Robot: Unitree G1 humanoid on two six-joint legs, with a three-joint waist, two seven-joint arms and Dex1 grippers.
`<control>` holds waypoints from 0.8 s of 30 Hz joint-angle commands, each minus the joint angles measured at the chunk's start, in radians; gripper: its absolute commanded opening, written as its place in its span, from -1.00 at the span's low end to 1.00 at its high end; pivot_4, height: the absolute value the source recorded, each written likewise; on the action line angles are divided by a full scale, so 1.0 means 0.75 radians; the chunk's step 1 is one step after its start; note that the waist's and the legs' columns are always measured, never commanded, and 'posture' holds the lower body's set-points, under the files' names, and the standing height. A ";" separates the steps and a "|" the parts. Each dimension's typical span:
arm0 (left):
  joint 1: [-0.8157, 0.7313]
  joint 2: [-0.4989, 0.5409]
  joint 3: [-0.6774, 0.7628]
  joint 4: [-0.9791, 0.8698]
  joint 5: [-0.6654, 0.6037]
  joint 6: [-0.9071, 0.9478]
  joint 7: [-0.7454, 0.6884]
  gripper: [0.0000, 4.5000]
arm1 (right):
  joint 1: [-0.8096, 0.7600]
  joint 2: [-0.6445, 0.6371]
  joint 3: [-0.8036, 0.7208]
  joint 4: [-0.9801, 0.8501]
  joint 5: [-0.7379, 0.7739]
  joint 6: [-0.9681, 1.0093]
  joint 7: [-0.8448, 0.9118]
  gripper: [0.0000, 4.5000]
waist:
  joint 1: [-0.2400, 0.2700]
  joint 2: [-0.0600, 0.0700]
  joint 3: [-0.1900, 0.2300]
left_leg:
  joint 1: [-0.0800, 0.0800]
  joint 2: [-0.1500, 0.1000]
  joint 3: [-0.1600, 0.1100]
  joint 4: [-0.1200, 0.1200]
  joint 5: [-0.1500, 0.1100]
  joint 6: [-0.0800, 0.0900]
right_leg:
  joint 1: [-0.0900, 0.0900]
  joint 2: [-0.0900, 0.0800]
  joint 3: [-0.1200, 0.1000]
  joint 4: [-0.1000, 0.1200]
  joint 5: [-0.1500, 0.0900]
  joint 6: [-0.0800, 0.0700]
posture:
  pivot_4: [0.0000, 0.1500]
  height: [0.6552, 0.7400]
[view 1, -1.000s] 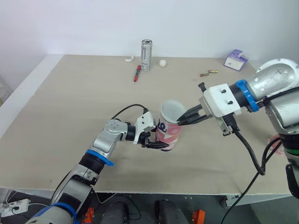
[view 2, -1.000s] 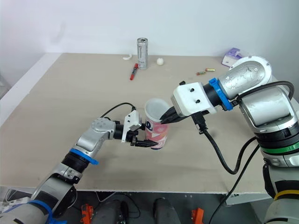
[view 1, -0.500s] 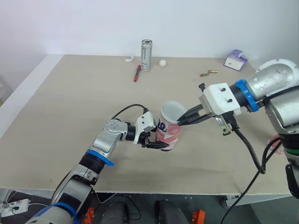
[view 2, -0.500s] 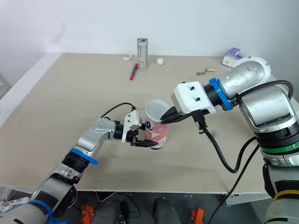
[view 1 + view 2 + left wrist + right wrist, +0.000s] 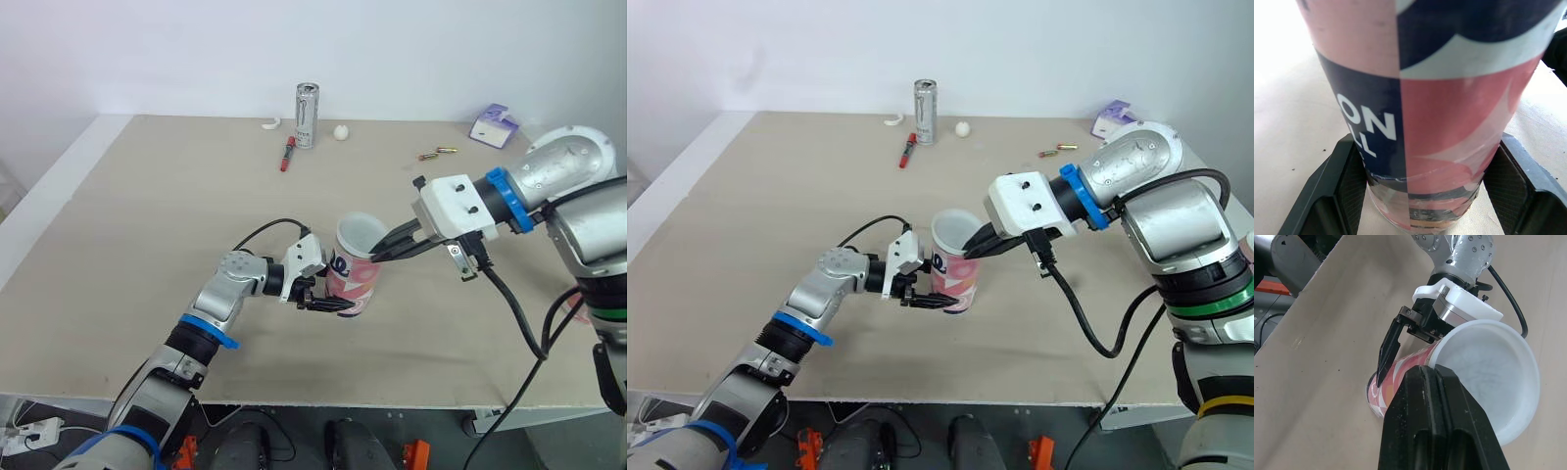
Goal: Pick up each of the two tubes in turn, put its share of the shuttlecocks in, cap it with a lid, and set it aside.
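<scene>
1. A wide table with a pale beige, matte top takes up most of the scene.
2. A white border runs along its left side.
3. A plain white wall rises right behind the far edge.
4. Below the near edge lies dark floor, with a white power strip.
5. The light is even, and shadows are soft.
</scene>
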 commanded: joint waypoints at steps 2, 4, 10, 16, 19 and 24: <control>0.020 0.010 -0.016 0.016 0.019 0.031 0.004 0.43 | -0.038 0.008 -0.030 0.003 -0.003 -0.025 0.052 -0.15 | 0.000 0.000 0.000 | 0.000 0.000 0.000 0.000 0.000 0.000 | 0.000 0.000 0.000 0.000 0.000 0.000 | 1.00 1.00; 0.019 0.011 -0.015 0.017 0.018 0.032 0.002 0.43 | -0.041 0.012 -0.045 -0.001 0.005 -0.018 0.045 -0.13 | 0.000 0.000 0.000 | 0.000 0.000 0.000 0.000 0.000 0.000 | 0.000 0.000 0.000 0.000 0.000 0.000 | 1.00 1.00; 0.016 0.015 -0.012 0.017 0.018 0.035 0.001 0.43 | -0.030 -0.004 -0.181 -0.071 0.165 0.214 -0.044 -0.13 | 0.000 0.000 0.000 | 0.000 0.000 0.000 0.000 0.000 0.000 | 0.000 -0.001 0.000 0.000 0.000 0.000 | 1.00 1.00; 0.014 0.024 -0.007 0.018 0.018 0.031 -0.003 0.43 | 0.006 0.067 -0.388 -0.130 0.368 0.591 -0.347 -0.13 | 0.000 0.000 0.000 | 0.000 0.000 -0.001 -0.001 0.000 0.000 | 0.000 -0.004 -0.001 0.000 0.000 -0.001 | 1.00 1.00; 0.011 0.023 -0.008 0.019 0.018 0.029 -0.006 0.43 | 0.052 0.126 -0.420 -0.197 0.403 0.737 -0.520 -0.43 | 0.000 0.000 0.000 | 0.000 0.001 0.000 -0.001 0.000 0.000 | 0.000 -0.006 -0.003 0.000 0.001 -0.002 | 1.00 1.00; 0.012 0.019 -0.013 0.019 0.019 0.028 -0.006 0.43 | 0.131 0.132 -0.361 -0.283 0.370 0.779 -0.608 -0.99 | -0.001 0.000 0.000 | -0.001 0.001 0.000 -0.001 0.000 0.000 | 0.000 -0.006 -0.004 0.000 0.000 -0.002 | 1.00 1.00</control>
